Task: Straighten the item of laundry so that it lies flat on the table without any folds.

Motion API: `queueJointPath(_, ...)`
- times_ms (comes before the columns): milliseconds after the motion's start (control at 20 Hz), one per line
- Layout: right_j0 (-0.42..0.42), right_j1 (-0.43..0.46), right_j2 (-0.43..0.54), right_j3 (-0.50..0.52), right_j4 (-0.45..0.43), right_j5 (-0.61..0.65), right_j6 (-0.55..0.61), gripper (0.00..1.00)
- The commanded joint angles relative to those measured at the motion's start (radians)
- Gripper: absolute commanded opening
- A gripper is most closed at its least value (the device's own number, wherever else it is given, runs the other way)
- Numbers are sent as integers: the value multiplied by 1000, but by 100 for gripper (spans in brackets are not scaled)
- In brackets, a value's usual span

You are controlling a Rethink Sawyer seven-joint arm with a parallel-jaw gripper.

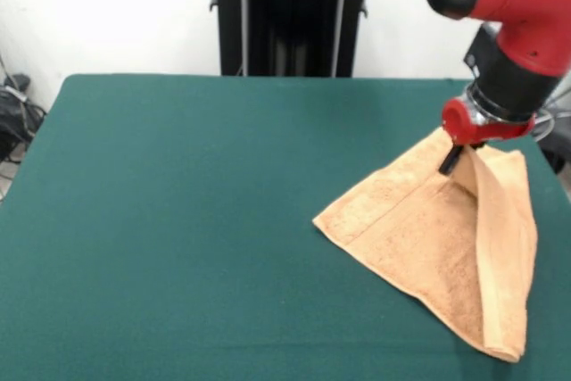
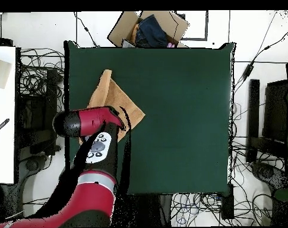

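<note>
Hand [image 1: 452, 160] pinching peach terry towel [image 1: 437, 234] | tented, creased | green felt table [image 1: 178, 220]

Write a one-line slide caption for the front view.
Sawyer gripper lifts one part of the peach towel, tenting it above the green table.

Towel [image 1: 437, 238] at the table's [image 1: 178, 220] right side, tool [image 1: 453, 160] at its far corner.

The peach towel [image 2: 113, 98] lies rumpled at the left side of the green counter [image 2: 182, 119], its lower part hidden under the red arm [image 2: 89, 127] reaching up from the frame's bottom.
</note>
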Motion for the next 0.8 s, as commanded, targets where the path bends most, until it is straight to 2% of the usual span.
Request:
queueJointPath(50, 33, 73, -50, -69, 27, -2, 316, 0)
queueJointPath(300, 111, 117, -153, -134, -13, 11, 366, 0)
queueJointPath(800, 252, 205, -323, -252, 12, 133, 463, 0)
